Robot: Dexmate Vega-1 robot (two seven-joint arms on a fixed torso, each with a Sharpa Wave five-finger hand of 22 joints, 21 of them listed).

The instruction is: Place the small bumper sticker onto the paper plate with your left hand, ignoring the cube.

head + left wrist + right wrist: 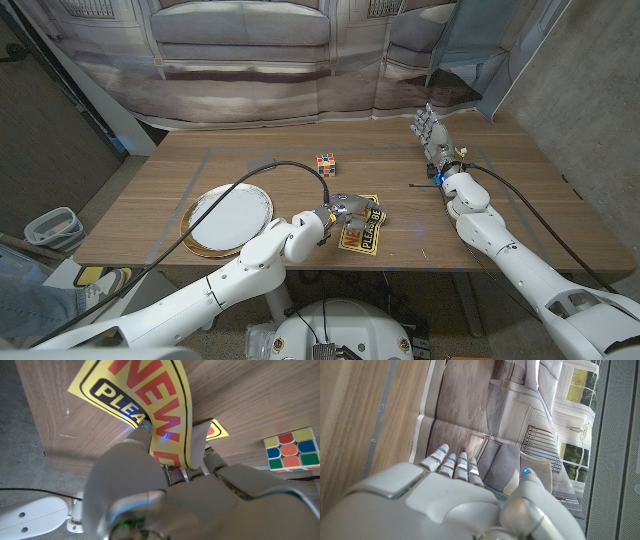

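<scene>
We judge the task less than half done: our left hand [338,211] has its fingers [141,435] open at the bumper sticker [362,230], whose near edge curls up off the surface [480,250] while the rest lies near the front edge, and gripping it, carrying it over and setting it down is left. The sticker is a thin, bendy yellow sheet with red and black lettering, and the paper plate [229,215] waits bare just to the left. Farther back sits the cube [325,162], untouched, and our right hand [430,132] stands near the far edge, fingers straight, holding nothing.
</scene>
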